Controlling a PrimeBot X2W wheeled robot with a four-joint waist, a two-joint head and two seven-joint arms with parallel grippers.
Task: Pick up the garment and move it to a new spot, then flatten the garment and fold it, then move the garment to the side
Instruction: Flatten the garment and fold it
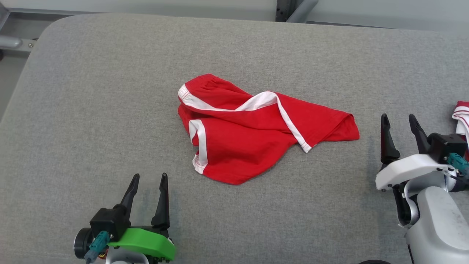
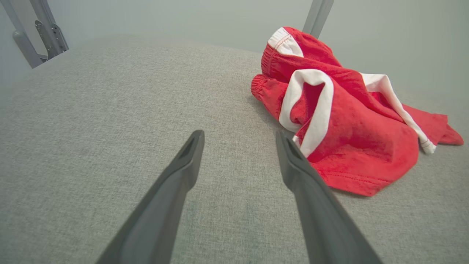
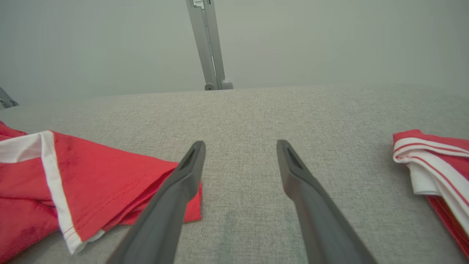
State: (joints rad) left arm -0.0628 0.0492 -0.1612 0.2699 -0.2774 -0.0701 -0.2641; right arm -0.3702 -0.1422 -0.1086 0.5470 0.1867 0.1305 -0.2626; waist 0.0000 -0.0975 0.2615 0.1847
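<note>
A red garment [image 1: 253, 128] with white trim lies crumpled in the middle of the grey padded table [image 1: 91, 91]. In the left wrist view the garment [image 2: 348, 121] bunches up to the right of my fingers, and in the right wrist view its corner [image 3: 91, 183] lies at the left. My left gripper [image 1: 148, 178] stands open near the table's front left, short of the garment, with nothing between its fingers. My right gripper [image 1: 399, 119] is open too, just right of the garment's right tip and clear of it.
A second red and white folded cloth [image 1: 461, 113] lies at the table's right edge, beside my right gripper; the right wrist view has the cloth [image 3: 432, 161] at its right. Grey metal frame posts [image 3: 209, 44] rise behind the table's far edge.
</note>
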